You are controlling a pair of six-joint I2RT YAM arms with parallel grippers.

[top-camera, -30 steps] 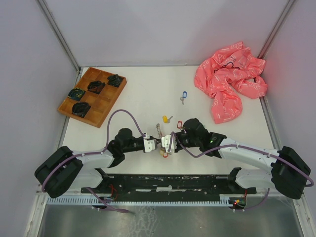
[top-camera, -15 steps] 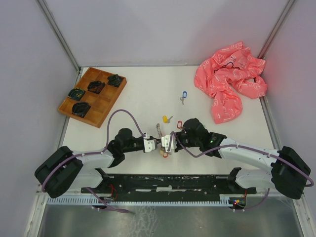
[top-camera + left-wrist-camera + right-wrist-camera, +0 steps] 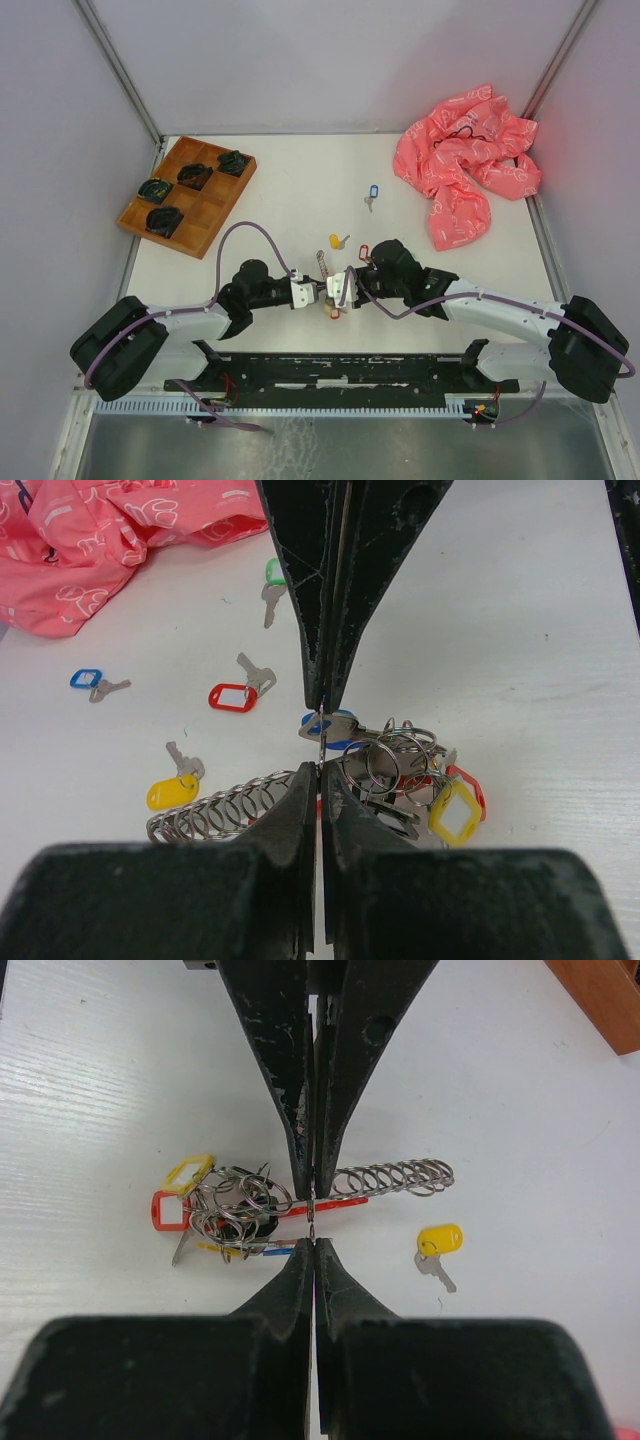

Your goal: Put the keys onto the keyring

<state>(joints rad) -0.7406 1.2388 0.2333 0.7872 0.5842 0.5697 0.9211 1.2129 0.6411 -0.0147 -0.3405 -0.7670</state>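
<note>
The left gripper (image 3: 320, 768) and the right gripper (image 3: 314, 1244) are meeting tip to tip near the near edge of the table (image 3: 290, 190). Both are closed, each pinching a thin wire ring (image 3: 322, 745) that is spanning the small gap between them. The keyring (image 3: 400, 770) is just beside that gap, at 3 to 4 o'clock of the tips in the left wrist view and at 9 o'clock in the right wrist view. Whether the pinched ring is joined to it cannot be told. A wire coil (image 3: 395, 1175) is reaching out from the cluster's other side. The yellow key (image 3: 172, 790) is lying just beyond it. The red key (image 3: 232, 695), green key (image 3: 270, 580) and blue key (image 3: 88, 680) are lying farther out, toward the pink cloth (image 3: 465, 165). The tray (image 3: 187, 193) is sitting well apart, at 10 o'clock in the top view. The ring is standing edge-on to both wrist cameras, its long axis running 12 to 6 in line with the fingers. The keyring's red strip (image 3: 335, 1205) is running 9 to 3, crosswise to them.
</note>
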